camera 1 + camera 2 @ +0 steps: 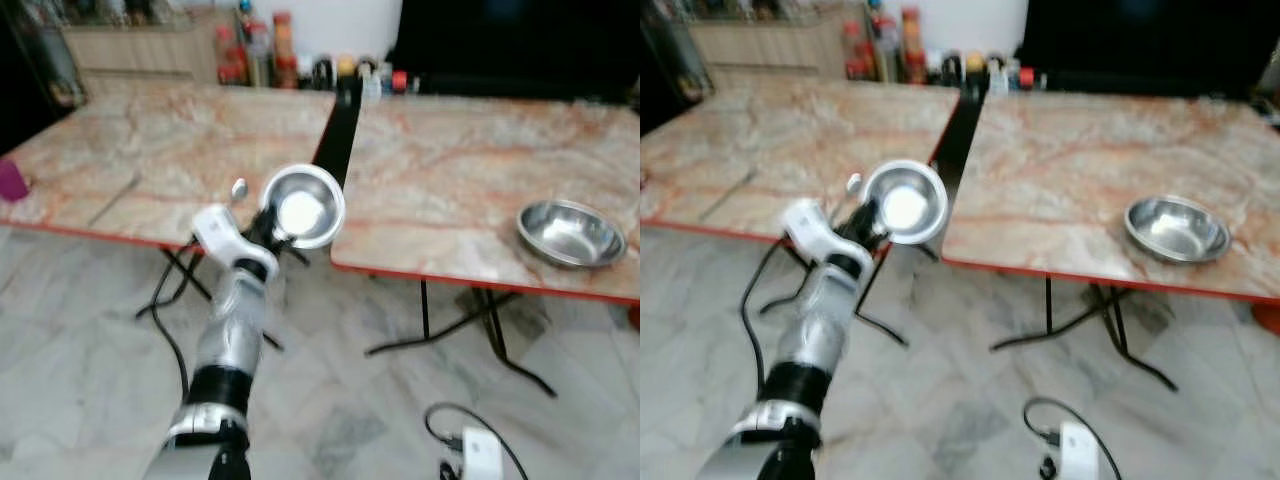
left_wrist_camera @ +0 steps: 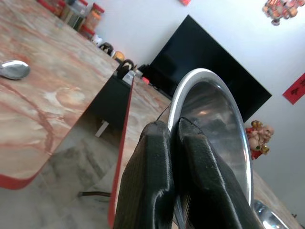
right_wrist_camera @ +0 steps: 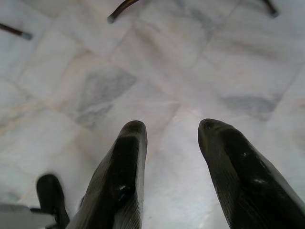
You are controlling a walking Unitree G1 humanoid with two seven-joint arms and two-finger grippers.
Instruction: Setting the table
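Note:
My left gripper [image 1: 272, 228] is shut on the rim of a steel bowl [image 1: 303, 205], held up in the air in front of the gap between two marble tables. In the left wrist view its black fingers [image 2: 157, 181] pinch the bowl [image 2: 214, 119] at its edge. A second steel bowl [image 1: 570, 233] rests on the right table [image 1: 470, 170] near its front edge. A spoon [image 1: 239, 189] lies on the left table [image 1: 150, 150] just beyond the held bowl. My right gripper [image 3: 171, 157] hangs open over the marble floor.
Bottles and jars [image 1: 270, 55] line the far edge of the tables, with a dark screen [image 1: 510, 40] behind. A purple object [image 1: 12, 181] sits at the left table's corner. My white right gripper and its cable [image 1: 475, 450] hang over the floor [image 1: 380, 400].

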